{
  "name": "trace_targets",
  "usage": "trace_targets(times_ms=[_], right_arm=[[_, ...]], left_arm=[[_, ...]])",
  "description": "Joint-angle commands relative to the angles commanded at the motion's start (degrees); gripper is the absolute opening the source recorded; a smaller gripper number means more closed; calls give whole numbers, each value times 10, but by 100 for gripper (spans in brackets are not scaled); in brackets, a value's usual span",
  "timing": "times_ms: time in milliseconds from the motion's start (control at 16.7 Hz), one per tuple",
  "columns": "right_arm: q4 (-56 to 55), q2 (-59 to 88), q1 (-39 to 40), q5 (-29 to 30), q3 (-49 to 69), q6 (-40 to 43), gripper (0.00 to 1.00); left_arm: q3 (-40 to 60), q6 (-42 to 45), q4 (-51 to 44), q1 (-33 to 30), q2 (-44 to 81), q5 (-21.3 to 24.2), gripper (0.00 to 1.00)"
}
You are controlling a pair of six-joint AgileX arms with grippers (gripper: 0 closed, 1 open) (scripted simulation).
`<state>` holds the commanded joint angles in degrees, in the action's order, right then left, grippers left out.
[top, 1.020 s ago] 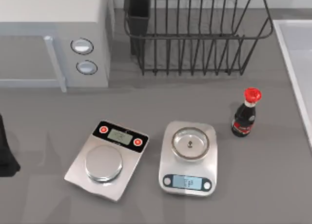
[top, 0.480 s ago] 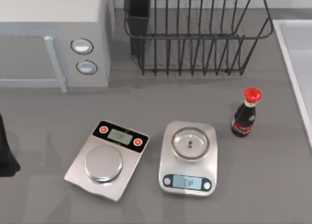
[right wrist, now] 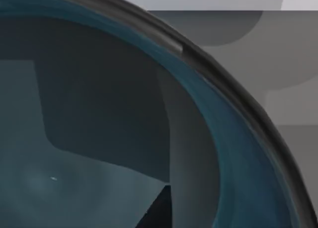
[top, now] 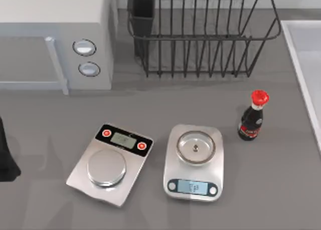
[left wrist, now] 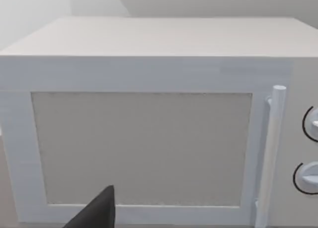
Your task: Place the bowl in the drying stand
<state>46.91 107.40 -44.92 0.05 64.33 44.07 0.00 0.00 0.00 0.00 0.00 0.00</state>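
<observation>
Top view: nothing on the table has shifted over the last second. The drying stand (top: pixel 203 34) sits at the far edge, centre to right, with its cutlery cup (top: pixel 142 13) at its left end; no bowl is in it. The white microwave (top: pixel 55 37) fills the far left. In the foreground are the black-topped scale (top: pixel 110 162) and, to its right, the silver scale (top: pixel 193 162) with its shallow steel pan, which is not the bowl. The red-capped bottle (top: pixel 252 117) stands right of the silver scale, well apart from the rack. The left arm (top: pixel 6 155) is a dark shape at the left edge, unmoved through all three frames, so parked.

Left wrist view: it looks squarely at the microwave door (left wrist: pixel 141 148) and handle (left wrist: pixel 271 153). A dark fingertip (left wrist: pixel 99 210) of the left gripper shows low in the frame. I cannot tell whether this claw is apart or together.

Right wrist view: the bowl (right wrist: pixel 124 128) is very close to the camera, its blue inside curving under a dark rim (right wrist: pixel 228 104), with grey surface beyond. A dark wedge low in the frame may be a finger of the right claw, but whether it is clamped on the bowl I cannot tell.

Judgement: the static top view means no visible progress toward the rack. The bowl is at the right gripper, away from the stand. Task not yet done; carrying to and lowering between the bars remain.
</observation>
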Motion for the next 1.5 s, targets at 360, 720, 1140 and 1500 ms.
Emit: trace_targets(times_ms=[360, 720, 1140, 1500], right_arm=[[0, 0, 0, 0, 0, 0, 2], [0, 0, 0, 0, 0, 0, 0], [41, -2, -3, 0, 41, 2, 0], [265, -18, -7, 0, 233, 8, 0]], left_arm=[[0, 0, 0, 0, 0, 0, 100], [0, 0, 0, 0, 0, 0, 100], [0, 0, 0, 0, 0, 0, 100], [0, 0, 0, 0, 0, 0, 100]])
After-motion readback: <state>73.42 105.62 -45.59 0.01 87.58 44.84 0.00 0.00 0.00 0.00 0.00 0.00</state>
